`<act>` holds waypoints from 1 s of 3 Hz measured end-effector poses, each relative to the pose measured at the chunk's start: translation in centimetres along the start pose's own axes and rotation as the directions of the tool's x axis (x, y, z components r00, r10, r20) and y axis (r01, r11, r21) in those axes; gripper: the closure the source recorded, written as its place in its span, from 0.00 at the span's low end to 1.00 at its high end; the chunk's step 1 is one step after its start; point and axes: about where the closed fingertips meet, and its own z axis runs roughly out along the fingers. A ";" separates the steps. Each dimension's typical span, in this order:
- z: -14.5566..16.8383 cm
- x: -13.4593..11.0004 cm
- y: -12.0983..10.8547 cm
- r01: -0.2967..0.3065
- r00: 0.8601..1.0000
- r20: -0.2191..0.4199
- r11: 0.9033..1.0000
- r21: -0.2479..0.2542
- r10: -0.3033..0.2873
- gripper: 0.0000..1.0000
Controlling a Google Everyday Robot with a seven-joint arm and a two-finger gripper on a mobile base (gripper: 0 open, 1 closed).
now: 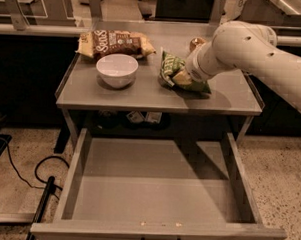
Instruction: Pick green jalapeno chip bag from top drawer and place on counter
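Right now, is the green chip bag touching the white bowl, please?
Apart. The camera view shows bare counter between chip bag and bowl; the gripper sits at the bag.

You are looking at what reads as a robot test lab set up like a pantry. The grey metal desk (pixel 116 98) has an open drawer (pixel 152 192) under it. Speckled floor (pixel 282 188) lies around the desk, more metal benches (pixel 39 29) stand behind it, and a black cable (pixel 18 172) trails to its left. The tool (pixel 181 77) is over the desk's right half.
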 end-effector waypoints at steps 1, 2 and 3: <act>0.1 0.0 0.0 0.000 1.000 0.001 1.000 -0.001 0.000 0.82; 0.1 0.0 0.0 0.000 1.000 0.001 1.000 -0.001 0.000 0.60; 0.1 0.0 0.0 0.000 1.000 0.001 1.000 -0.001 0.000 0.35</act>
